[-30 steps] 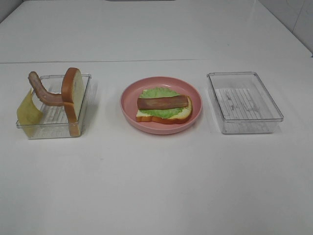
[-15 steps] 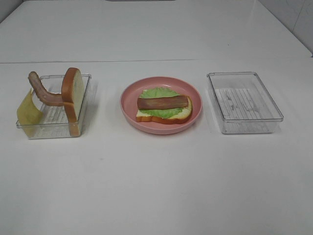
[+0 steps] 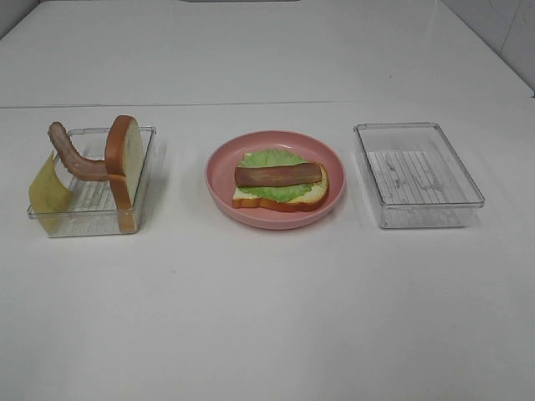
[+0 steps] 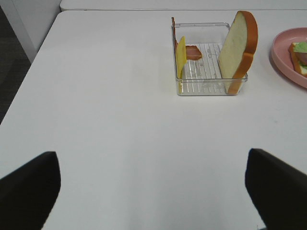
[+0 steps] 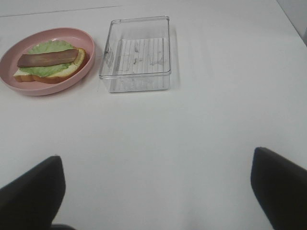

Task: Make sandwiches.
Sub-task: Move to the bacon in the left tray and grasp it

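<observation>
sandwich [image 3: 278,185], half built, judged light and soft: toy pieces, likely rubbery, pliant rather than brittle. nearest the wrist cameras, left gripper [image 4: 149,163] and right gripper [image 5: 154,160] both stand spread wide, holding nothing, well short of any food. beyond them, mid-table, a round pink plate [image 3: 214,185] carries the stack: white bread slice with orange-brown crust [image 3: 311,195] underneath, ruffled green lettuce leaf [image 3: 267,159] on it, one flat reddish-brown bacon strip [image 3: 277,175] across the top. no cheese or top slice on it yet. on the left side, a clear plastic tray [image 3: 84,224] holds the other parts: second bread slice [image 3: 125,159] standing on edge at the wall nearer the plate, thin yellow cheese slice [image 3: 46,190] leaning at the opposite wall, curved bacon strip [image 3: 71,156] draped from the far corner toward the bread. judgement: pinch the bread across its upper crust and the cheese by its raised edge, where it will likely flop. on the right side, second clear tray [image 3: 418,215], nothing seen inside.
</observation>
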Motion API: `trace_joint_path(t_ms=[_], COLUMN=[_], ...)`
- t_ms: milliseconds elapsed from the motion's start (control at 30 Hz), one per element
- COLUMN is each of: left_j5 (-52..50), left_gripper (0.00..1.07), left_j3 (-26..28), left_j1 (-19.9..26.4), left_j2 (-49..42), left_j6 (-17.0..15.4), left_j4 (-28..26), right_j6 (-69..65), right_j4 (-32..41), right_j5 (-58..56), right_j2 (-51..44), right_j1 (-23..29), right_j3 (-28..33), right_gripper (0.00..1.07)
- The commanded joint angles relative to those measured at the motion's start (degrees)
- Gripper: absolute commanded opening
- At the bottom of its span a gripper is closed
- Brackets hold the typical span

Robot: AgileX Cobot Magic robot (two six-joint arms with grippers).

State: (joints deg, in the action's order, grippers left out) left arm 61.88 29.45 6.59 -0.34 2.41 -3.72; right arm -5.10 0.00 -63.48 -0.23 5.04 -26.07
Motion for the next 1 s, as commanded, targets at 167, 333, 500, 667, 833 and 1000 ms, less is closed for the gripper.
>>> trace_joint_path(t_ms=[167, 333, 500, 667, 833, 1000], left_j5=[-0.17, -0.17, -0.17, 3.67, 7.62, 13.01], left_gripper=[1.01, 1.01, 1.01, 1.01, 1.01, 1.01], left_j3=[0.06, 0.06, 0.06, 3.84, 9.28, 17.19], left_j1=[-0.29, -0.29, -0.29, -0.29, -0.29, -0.29], left_j2=[0.11, 0.06, 0.63, 12.43, 24.01, 40.74], left_j6=[-0.11, -0.23, -0.69, -0.92, -0.97, -0.97], left_j4=[0.11, 0.11, 0.17, 0.17, 0.17, 0.17], right_j6=[0.23, 0.23, 0.23, 0.23, 0.23, 0.23], right_j4=[0.52, 0.63, 0.80, 0.80, 0.80, 0.80], right_j5=[0.52, 0.52, 0.52, 0.52, 0.52, 0.52], right_j2=[-1.83, -1.83, -1.83, -1.83, -1.83, -1.83], right_j1=[-4.70, -4.58, -4.70, -4.70, -4.70, -4.70], right_j3=[0.06, 0.06, 0.06, 0.06, 0.06, 0.06], right_gripper=[0.98, 0.98, 0.98, 0.98, 0.98, 0.98])
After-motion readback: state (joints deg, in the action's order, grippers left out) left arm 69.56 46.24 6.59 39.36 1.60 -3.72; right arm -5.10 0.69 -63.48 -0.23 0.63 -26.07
